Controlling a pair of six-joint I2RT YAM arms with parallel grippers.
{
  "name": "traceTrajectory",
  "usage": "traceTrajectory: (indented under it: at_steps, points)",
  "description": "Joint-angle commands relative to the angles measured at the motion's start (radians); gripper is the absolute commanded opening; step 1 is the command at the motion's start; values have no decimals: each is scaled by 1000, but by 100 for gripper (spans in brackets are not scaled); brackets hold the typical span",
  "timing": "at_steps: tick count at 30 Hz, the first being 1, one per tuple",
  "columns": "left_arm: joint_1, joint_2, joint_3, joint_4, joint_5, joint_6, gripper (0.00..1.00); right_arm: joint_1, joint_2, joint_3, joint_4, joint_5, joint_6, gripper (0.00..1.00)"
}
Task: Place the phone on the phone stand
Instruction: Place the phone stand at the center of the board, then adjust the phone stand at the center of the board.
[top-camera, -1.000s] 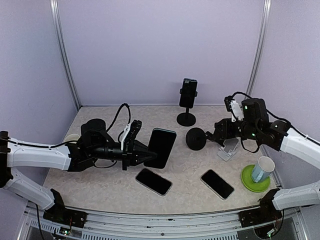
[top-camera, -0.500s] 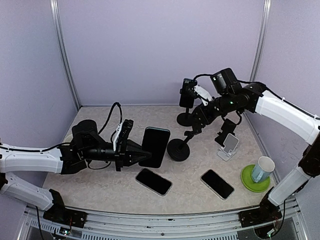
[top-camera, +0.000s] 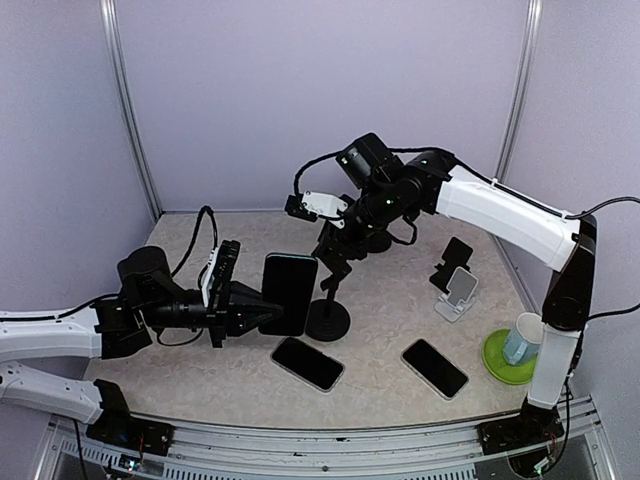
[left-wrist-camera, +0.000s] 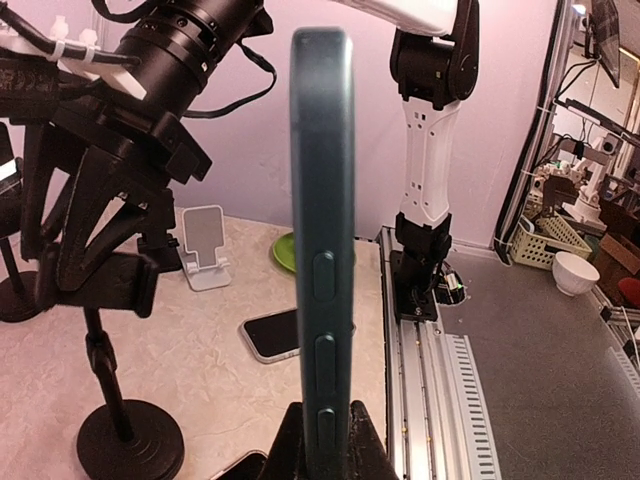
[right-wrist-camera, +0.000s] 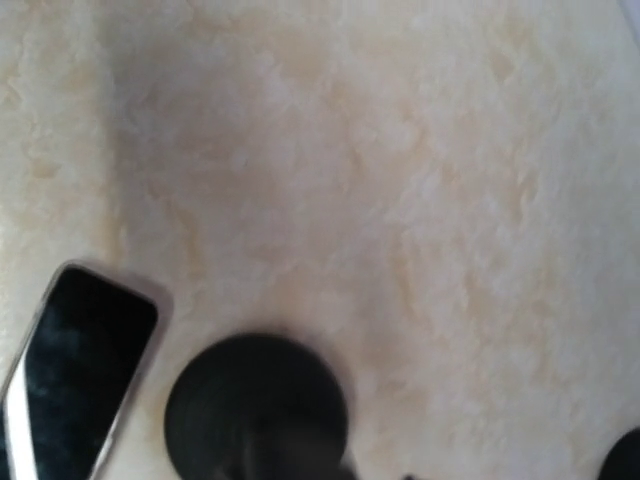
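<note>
Nearest on the tabletop (top-camera: 190, 375), a flat handset (top-camera: 308, 363) lies left of centre and a second handset (top-camera: 435, 368) lies to its right, both face up and apart from each other. Further right, a cup (top-camera: 526, 338) stands on a green coaster (top-camera: 500, 362) near the right edge. Just beyond the flat handset, the left tool (top-camera: 268, 312) reaches in from the left with its fingers pressed together on the left edge of the phone (top-camera: 290, 292), which it holds upright above the tabletop, its dark face turned toward the near side. Just right of the phone, without touching it, the black phone stand (top-camera: 328, 322) rests on its round base with a thin pole rising to an empty cradle. The right tool (top-camera: 335, 258) comes down from the far right with its fingers on either side of that cradle; I cannot tell whether they are gripping it or standing slightly apart. To the right, a small white stand (top-camera: 456, 292) sits with a small black one right behind it.
</note>
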Motion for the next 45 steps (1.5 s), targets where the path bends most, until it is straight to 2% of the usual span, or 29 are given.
traceTrajectory:
  at_steps: [1, 5, 10, 15, 19, 24, 28, 35, 45]
  points:
    - [-3, -67, -18, 4, -27, -15, 0, 31, 25, 84, 24, 25, -101, 40]
    - [-2, -106, -26, -10, -39, -19, 0, 35, 29, 86, 51, 18, -86, 57]
    - [-4, -128, -12, -41, -47, -17, 0, 34, -26, 52, 118, -8, -23, 66]
    - [-4, -156, 7, -75, -84, -9, 0, 29, -157, -112, 274, 12, 81, 74]
    - [-4, -163, 18, -89, -96, -8, 0, 16, -316, -321, 440, 25, 178, 75]
    - [-4, -175, 16, -88, -113, -11, 0, 15, -540, -737, 820, 0, 268, 76]
    - [-2, -185, 15, -88, -128, -10, 0, 16, -603, -953, 1074, -19, 349, 76]
    - [-3, -232, -7, -73, -196, -12, 1, 16, -534, -1138, 1454, 22, 488, 74]
    - [-1, -278, -15, -102, -214, -15, 1, 12, -383, -1161, 1619, -29, 552, 72]
